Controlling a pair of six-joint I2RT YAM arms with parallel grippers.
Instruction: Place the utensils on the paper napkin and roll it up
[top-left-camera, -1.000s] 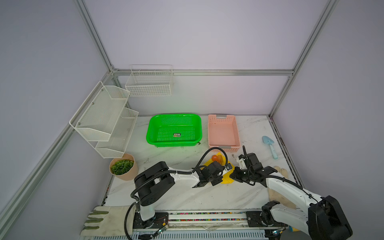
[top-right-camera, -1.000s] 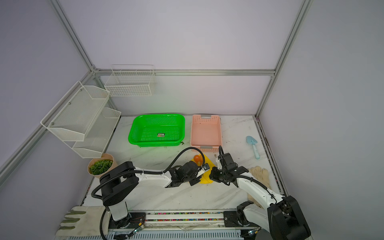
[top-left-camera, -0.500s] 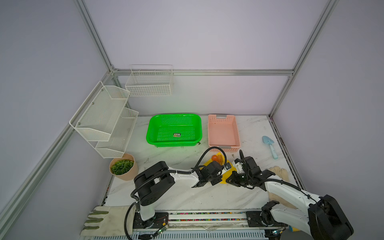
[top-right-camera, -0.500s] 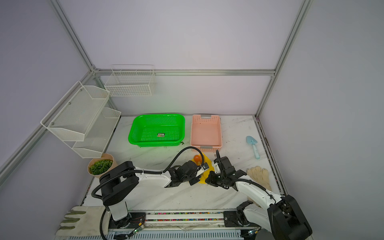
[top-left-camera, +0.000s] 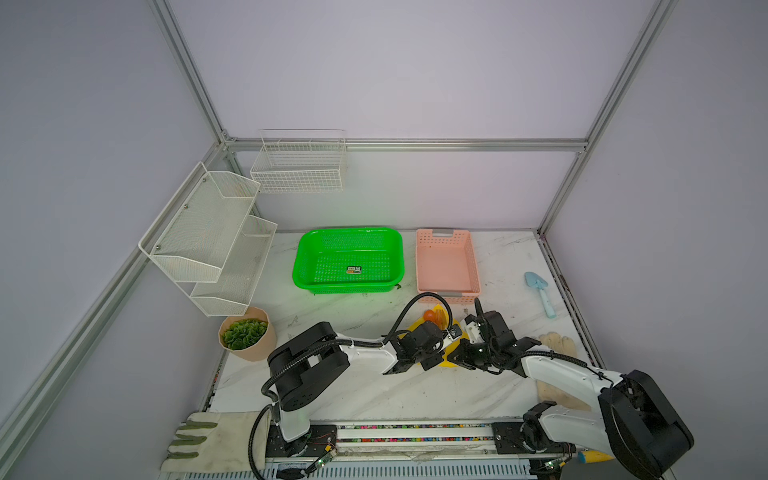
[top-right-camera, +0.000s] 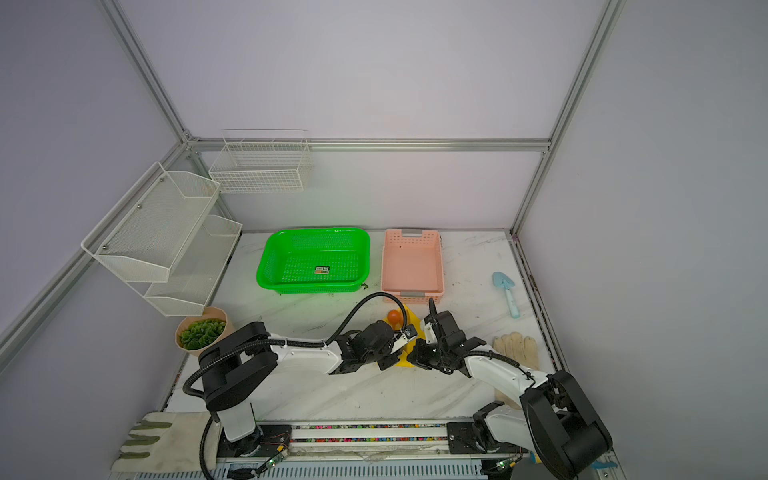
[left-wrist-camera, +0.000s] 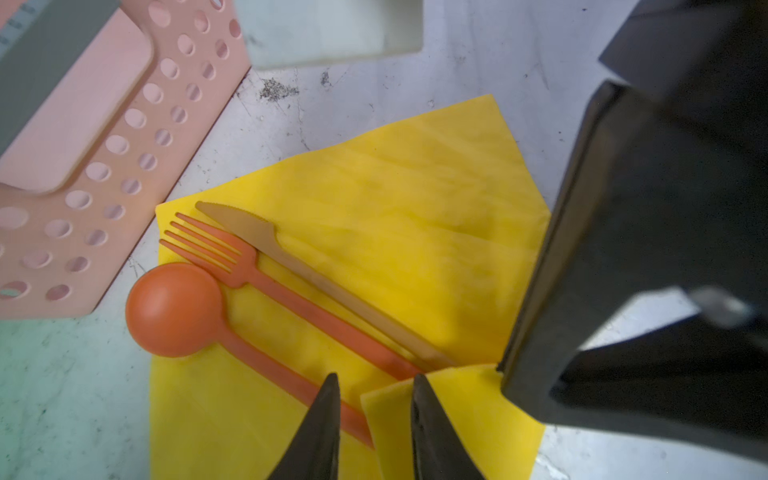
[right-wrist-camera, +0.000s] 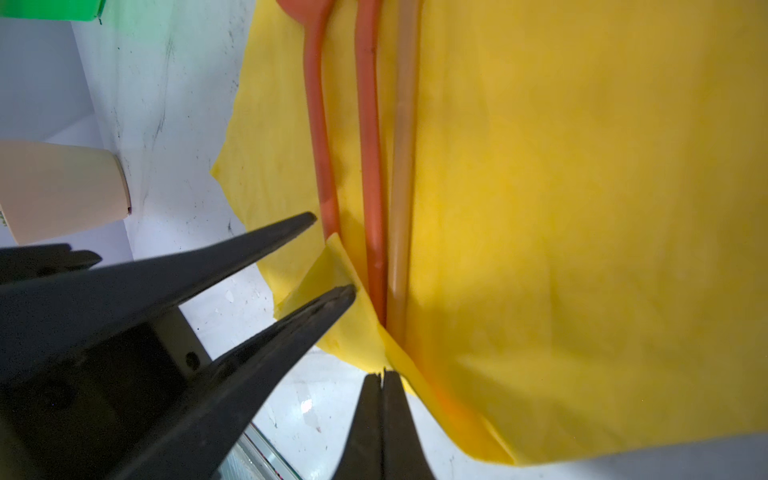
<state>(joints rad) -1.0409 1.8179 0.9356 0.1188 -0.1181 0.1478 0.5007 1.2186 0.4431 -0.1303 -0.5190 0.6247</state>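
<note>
Napkin (left-wrist-camera: 415, 208) on desk (left-wrist-camera: 62, 395), just beside pink basket (left-wrist-camera: 174, 124), utensils (left-wrist-camera: 291, 299) lying on it. Right tool (right-wrist-camera: 382, 376) — tips together — has moved in to the folded corner; left tool (left-wrist-camera: 375, 378) apart, straddling that flap. Rolling looks ready.

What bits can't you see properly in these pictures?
- Fork and knife handle ends: left wrist view, tucked under the paper napkin's folded corner.
- Spoon bowl: right wrist view, mostly cut off by the picture's edge.
- Sticker in the green basket: both top views, too small to read.
- Whether the right gripper pinches the napkin: right wrist view, its shut tips meet the edge; cannot tell.
</note>
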